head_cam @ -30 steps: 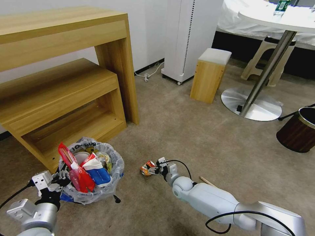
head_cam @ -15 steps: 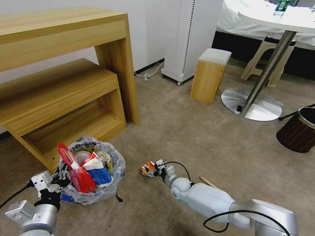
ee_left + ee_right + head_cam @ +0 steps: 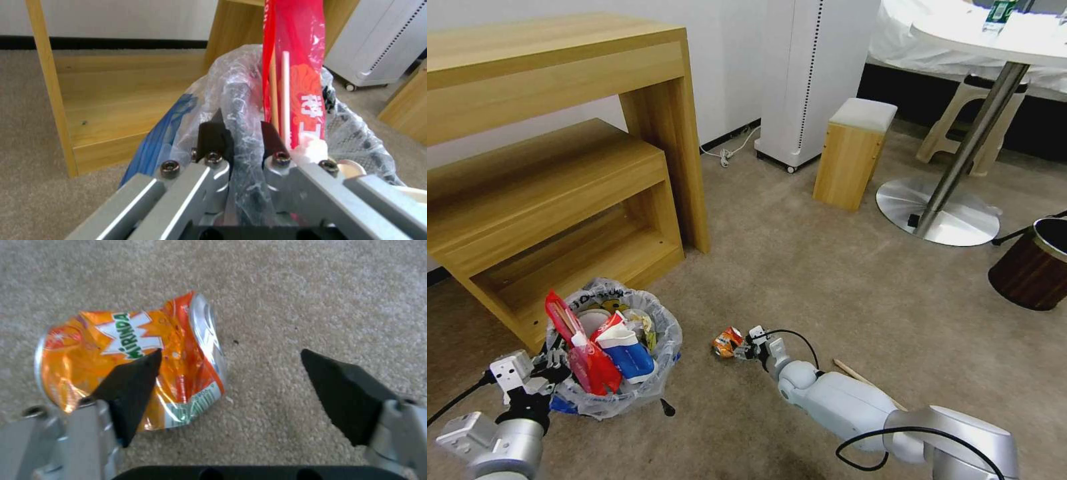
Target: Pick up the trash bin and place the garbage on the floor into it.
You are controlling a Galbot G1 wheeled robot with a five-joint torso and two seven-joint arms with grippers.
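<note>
Lower left of the head view: left gripper [image 3: 550, 363] pinching the bagged rim of the trash bin [image 3: 627, 390], already holding garbage. Lower centre: right gripper [image 3: 746, 348] hovering spread wide beside a crushed orange can [image 3: 727, 341] lying on the floor [image 3: 827, 293].

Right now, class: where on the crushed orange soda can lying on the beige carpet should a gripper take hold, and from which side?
Probably from above, across the dented middle of the crushed orange soda can. It lies flat on its side on the beige carpet, so its flattened waist is the narrowest span. The right gripper hangs open just beside it, one finger over the can; centre it first.
</note>
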